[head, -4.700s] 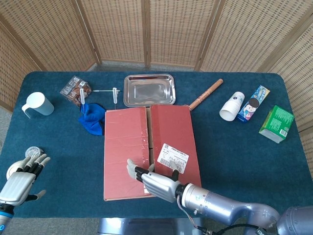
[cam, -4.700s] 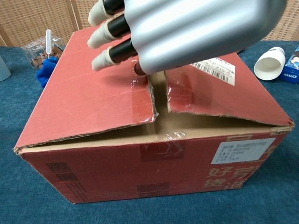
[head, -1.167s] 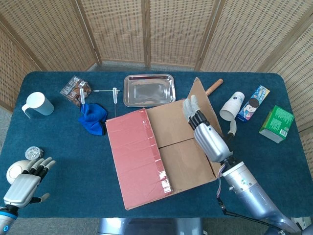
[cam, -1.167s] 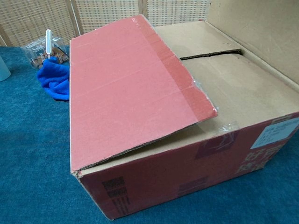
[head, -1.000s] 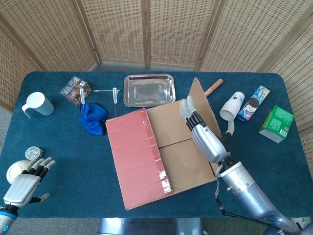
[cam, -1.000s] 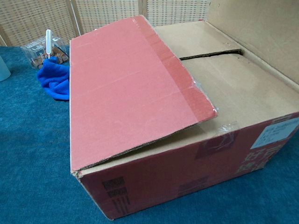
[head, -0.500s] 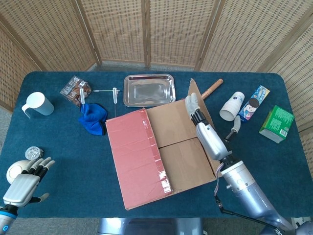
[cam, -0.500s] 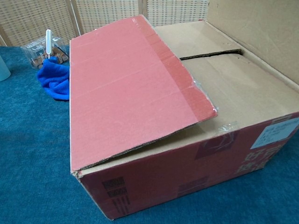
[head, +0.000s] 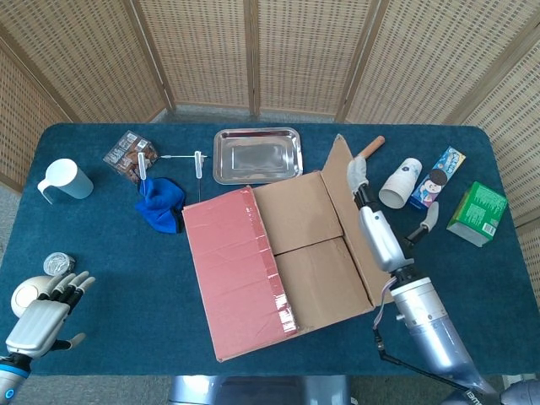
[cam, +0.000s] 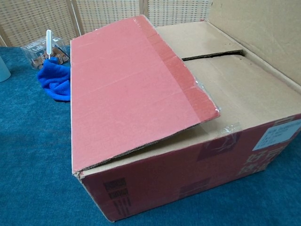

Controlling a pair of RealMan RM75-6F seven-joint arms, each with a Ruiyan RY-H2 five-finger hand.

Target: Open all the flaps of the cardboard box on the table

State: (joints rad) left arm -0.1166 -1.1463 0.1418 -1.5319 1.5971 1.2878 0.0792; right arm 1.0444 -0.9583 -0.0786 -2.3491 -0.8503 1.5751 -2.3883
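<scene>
Box: cardboard box (head: 278, 261) sits mid-desk, turned a bit, long axis running roughly 11 to 5 o'clock from my head cam.

Right flap: right flap (head: 350, 215) is up and leaning outward, brown inside showing. My right hand (head: 371, 224) lies flat along it with fingers stretched toward 12 o'clock, holding nothing, just pressing. Thumb sticks out toward 3.

Left flap: red left flap (head: 234, 270) is down over the left half, its free edge only slightly lifted in the chest cam (cam: 127, 84). That's the next big one.

Inner flaps: two brown inner flaps (head: 308, 253) lie flat, seam running across the box.

Which hand: left hand (head: 42, 316) is parked at the 7 o'clock corner of the desk (head: 101, 253), fingers spread, empty. The red flap lies toward 2 o'clock from it, well apart. It looks like the better pick to me, since that flap hinges on its side.

Change: about five seconds back both red flaps were closed with my right hand over the seam. In the last second the right flap has tipped further outward and my hand moved out with it.

Clutter: blue cloth (head: 160, 205) near the box's far left corner, might get nudged.
</scene>
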